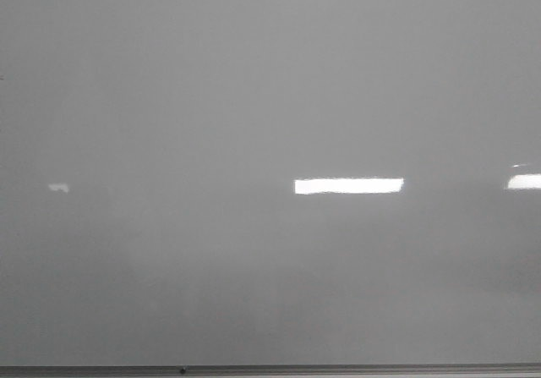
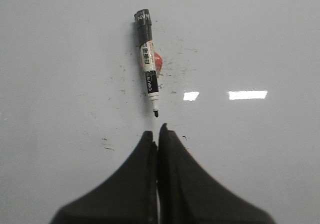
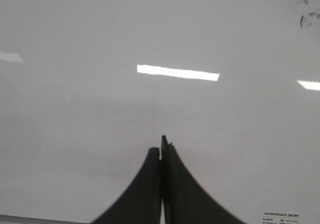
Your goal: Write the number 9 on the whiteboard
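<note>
1. Left gripper (image 2: 158,132): black fingers pressed together, holding nothing.
2. Marker (image 2: 148,61): uncapped, lying on the whiteboard (image 2: 260,38), tip at 6 o'clock, just clear of the fingertips.
3. Right gripper (image 3: 162,145): closed, empty.
4. Whiteboard (image 1: 270,99): no 9 visible.

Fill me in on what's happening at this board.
Nothing is being handled yet. The whiteboard is blank in the front view, with no 9 drawn. A black marker, uncapped, lies on the board just ahead of the left gripper. Both the left and the right gripper have their jaws shut and empty.
</note>
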Robot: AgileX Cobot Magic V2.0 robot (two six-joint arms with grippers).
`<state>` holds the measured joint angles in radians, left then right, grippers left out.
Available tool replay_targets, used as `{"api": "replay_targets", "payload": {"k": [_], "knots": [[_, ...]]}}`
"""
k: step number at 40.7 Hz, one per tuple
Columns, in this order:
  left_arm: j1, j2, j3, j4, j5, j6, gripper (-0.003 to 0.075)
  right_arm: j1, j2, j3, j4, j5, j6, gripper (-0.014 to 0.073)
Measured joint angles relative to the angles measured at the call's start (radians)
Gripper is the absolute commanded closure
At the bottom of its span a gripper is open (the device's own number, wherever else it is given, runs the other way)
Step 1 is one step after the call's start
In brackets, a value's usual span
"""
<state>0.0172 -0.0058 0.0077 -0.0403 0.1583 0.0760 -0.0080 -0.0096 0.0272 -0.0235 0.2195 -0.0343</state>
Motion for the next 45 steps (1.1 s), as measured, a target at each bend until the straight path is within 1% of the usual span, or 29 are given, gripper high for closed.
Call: {"api": "replay_targets", "payload": {"k": [18, 22, 27, 32, 34, 38, 42, 45], "knots": [[0.000, 0.000, 0.000, 0.000, -0.012, 0.000, 0.0739, 0.000, 0.000, 0.000, 0.000, 0.000, 0.000, 0.0652], [0.000, 0.000, 0.000, 0.000, -0.031, 0.000, 0.0739, 0.000, 0.000, 0.000, 0.002, -0.027, 0.000, 0.0652], [0.000, 0.000, 0.000, 0.000, -0.103, 0.000, 0.0739, 0.000, 0.000, -0.002, 0.029, -0.046, 0.000, 0.0652], [0.000, 0.000, -0.007, 0.000, -0.237, 0.000, 0.0739, 0.000, 0.000, -0.053, 0.050, 0.005, 0.000, 0.0652], [0.000, 0.000, -0.022, 0.000, -0.248, 0.000, 0.0739, 0.000, 0.000, -0.090, 0.054, 0.023, 0.000, 0.0652], [0.000, 0.000, -0.102, 0.000, -0.187, 0.000, 0.0739, 0.000, 0.000, -0.190, 0.058, 0.067, 0.000, 0.0652], [0.000, 0.035, -0.212, 0.000, -0.076, 0.000, 0.0739, 0.000, 0.047, -0.288, 0.075, 0.104, 0.007, 0.0652], [0.000, 0.103, -0.291, 0.000, 0.018, 0.000, 0.0739, 0.000, 0.121, -0.356, 0.096, 0.128, 0.022, 0.0652]]}}
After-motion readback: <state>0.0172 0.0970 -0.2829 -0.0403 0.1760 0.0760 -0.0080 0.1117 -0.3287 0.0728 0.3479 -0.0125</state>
